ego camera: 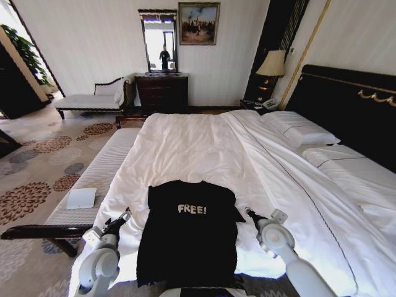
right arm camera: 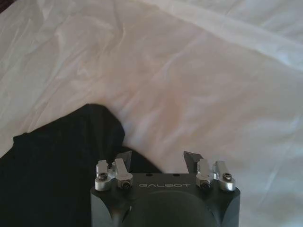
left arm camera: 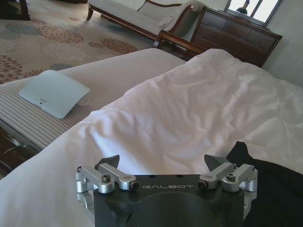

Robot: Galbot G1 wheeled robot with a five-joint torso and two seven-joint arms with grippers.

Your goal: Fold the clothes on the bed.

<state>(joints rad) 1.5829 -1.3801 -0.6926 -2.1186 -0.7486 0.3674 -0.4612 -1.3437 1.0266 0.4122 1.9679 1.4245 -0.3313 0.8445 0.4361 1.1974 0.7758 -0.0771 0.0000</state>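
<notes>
Black T-shirt lying flat at the near edge of the bed, grippers flanking it
Left gripper is hovering, fingers spread, just off the shirt's left hem over bare duvet; right gripper is sitting spread beside the right sleeve; white sheet is lying open beyond, and a white pad is resting on the bench alongside

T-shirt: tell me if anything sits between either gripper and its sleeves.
Nothing visible does. The left gripper and right gripper hover open beside the black T-shirt, with bare white duvet between them and it.
</notes>
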